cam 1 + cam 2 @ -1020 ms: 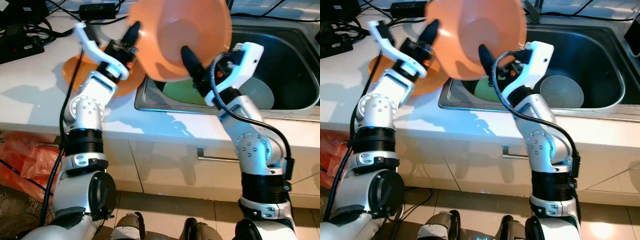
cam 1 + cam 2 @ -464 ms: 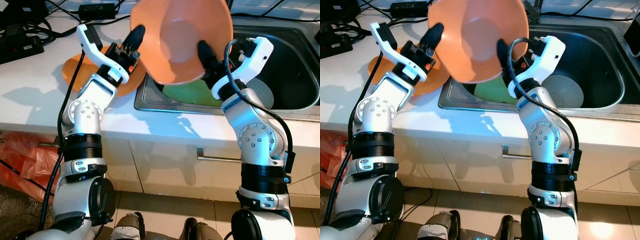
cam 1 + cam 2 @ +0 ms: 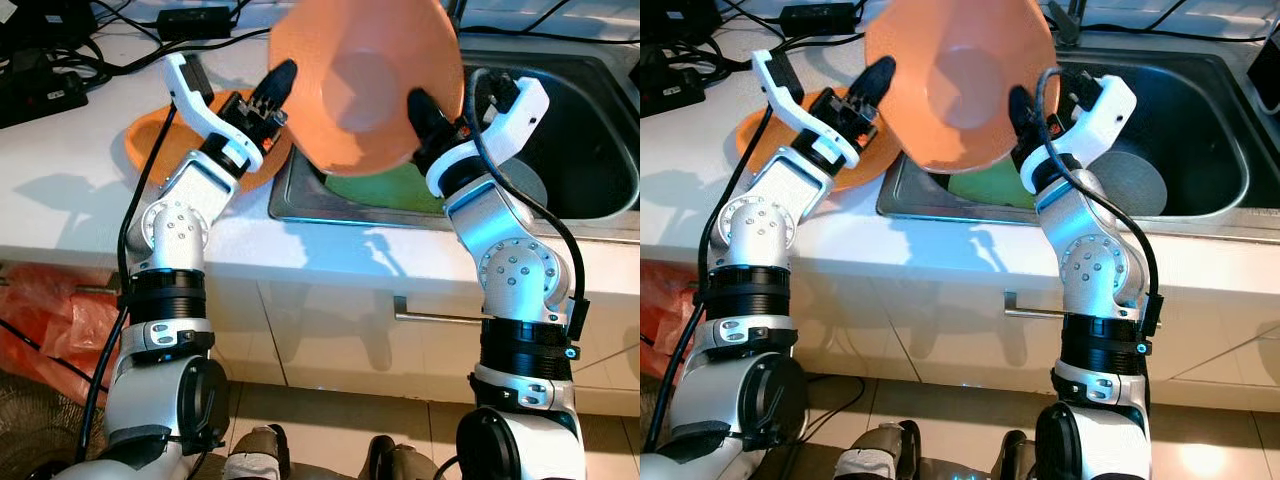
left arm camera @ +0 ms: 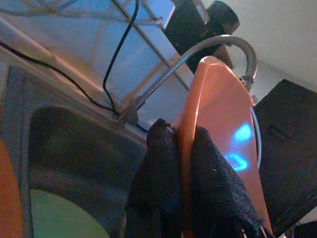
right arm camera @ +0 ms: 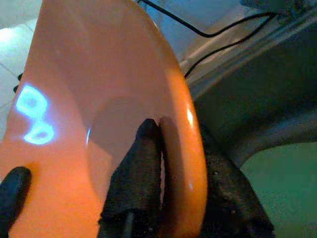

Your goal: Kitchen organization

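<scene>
The robot holds a big orange bowl (image 3: 365,85) up in the air, over the near left corner of the metal sink (image 3: 580,130). The bowl is tipped on its side. Its open mouth faces the robot's head and its round bottom faces away, toward the tap (image 4: 218,47) at the back. The left end effector (image 3: 278,82) pinches the bowl's left rim, with one black finger on each side of the thin wall. The right end effector (image 3: 425,110) pinches the right rim the same way, one finger inside the bowl and one outside. So both end effectors are clamped on the bowl, one at each side. Down in the sink lie a green plate (image 3: 375,188) right under the bowl and a grey plate (image 3: 1130,180) next to it. Another orange dish (image 3: 150,135) sits on the white surface (image 3: 70,190) just left of the sink. Black cables (image 3: 60,55) lie at the back of the surface.
</scene>
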`<state>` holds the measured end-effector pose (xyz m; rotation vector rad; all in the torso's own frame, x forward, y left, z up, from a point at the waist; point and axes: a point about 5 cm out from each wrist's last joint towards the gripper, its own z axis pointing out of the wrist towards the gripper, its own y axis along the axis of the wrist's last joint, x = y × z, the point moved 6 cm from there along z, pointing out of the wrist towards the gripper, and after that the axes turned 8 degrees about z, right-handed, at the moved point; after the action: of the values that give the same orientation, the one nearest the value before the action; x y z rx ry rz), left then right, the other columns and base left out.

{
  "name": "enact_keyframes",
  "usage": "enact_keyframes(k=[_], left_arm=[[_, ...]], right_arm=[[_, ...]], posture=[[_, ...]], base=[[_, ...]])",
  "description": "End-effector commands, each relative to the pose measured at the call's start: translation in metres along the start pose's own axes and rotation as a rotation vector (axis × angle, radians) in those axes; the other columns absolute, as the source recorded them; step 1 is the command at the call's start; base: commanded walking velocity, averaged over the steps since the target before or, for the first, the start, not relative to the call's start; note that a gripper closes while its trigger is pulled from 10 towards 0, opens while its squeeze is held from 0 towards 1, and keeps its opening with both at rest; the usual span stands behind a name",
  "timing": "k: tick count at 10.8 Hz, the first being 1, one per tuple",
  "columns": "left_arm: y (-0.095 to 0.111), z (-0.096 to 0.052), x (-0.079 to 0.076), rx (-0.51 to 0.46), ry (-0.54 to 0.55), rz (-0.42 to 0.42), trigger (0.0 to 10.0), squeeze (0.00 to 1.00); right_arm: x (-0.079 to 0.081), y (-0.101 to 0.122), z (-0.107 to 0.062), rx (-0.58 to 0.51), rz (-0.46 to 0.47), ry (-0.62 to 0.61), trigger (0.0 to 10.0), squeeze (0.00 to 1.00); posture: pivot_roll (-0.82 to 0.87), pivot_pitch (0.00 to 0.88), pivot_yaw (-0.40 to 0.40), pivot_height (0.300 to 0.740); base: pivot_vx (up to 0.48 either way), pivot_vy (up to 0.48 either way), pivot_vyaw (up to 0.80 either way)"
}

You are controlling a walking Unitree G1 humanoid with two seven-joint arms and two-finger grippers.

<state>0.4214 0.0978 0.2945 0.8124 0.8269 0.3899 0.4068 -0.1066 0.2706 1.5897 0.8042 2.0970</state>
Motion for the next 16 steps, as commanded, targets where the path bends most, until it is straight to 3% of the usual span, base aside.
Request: enact_keyframes(k=[1,2,3,4,5,7,9,11,16], left_arm=[[0.019,0.004,-0.025,-0.069,-0.12,-0.012,0.0,0.0],[0.019,0.005,-0.025,-0.065,-0.116,0.004,0.0,0.0],[0.019,0.007,-0.026,-0.059,-0.116,0.019,0.0,0.71],[0.018,0.008,-0.027,-0.053,-0.115,0.033,0.0,1.0],[0.014,0.008,-0.026,-0.035,-0.099,0.062,10.0,1.0],[0.007,0.007,-0.022,-0.007,-0.076,0.065,10.0,1.0],[-0.008,0.003,-0.027,0.066,-0.098,0.122,10.0,1.0],[-0.022,-0.006,-0.025,0.137,-0.097,0.188,10.0,1.0],[-0.022,-0.006,-0.025,0.137,-0.097,0.188,10.0,1.0]], right_arm=[[-0.038,0.0,-0.003,0.002,0.027,-0.163,0.0,0.0],[-0.041,-0.001,-0.003,0.01,0.042,-0.185,0.0,0.0],[-0.045,-0.001,-0.004,0.015,0.05,-0.202,0.0,0.0],[-0.046,-0.001,-0.004,0.017,0.053,-0.207,0.0,0.0],[-0.047,-0.001,-0.005,0.017,0.056,-0.21,0.0,0.0],[-0.049,0.002,-0.005,-0.002,0.063,-0.226,0.0,0.0],[-0.067,0.019,-0.006,-0.089,0.022,-0.331,0.0,0.0],[-0.08,0.022,-0.001,-0.111,-0.041,-0.37,0.0,0.0],[-0.08,0.022,-0.001,-0.111,-0.041,-0.37,0.0,0.0]], posture=[[0.13,0.141,0.051,0.74],[0.13,0.142,0.052,0.74],[0.13,0.143,0.052,0.74],[0.13,0.142,0.053,0.74],[0.13,0.142,0.052,0.74],[0.13,0.143,0.05,0.74],[0.15,0.146,0.041,0.74],[0.16,0.146,0.04,0.74],[0.16,0.146,0.04,0.74]], base=[[0.0,0.0,0.0],[0.0,0.0,0.0],[0.0,0.0,0.0],[0.0,0.0,0.0],[0.0,0.0,0.0],[0.0,0.0,0.0],[0.0,0.0,0.0],[0.0,0.0,0.0],[0.0,0.0,0.0]])
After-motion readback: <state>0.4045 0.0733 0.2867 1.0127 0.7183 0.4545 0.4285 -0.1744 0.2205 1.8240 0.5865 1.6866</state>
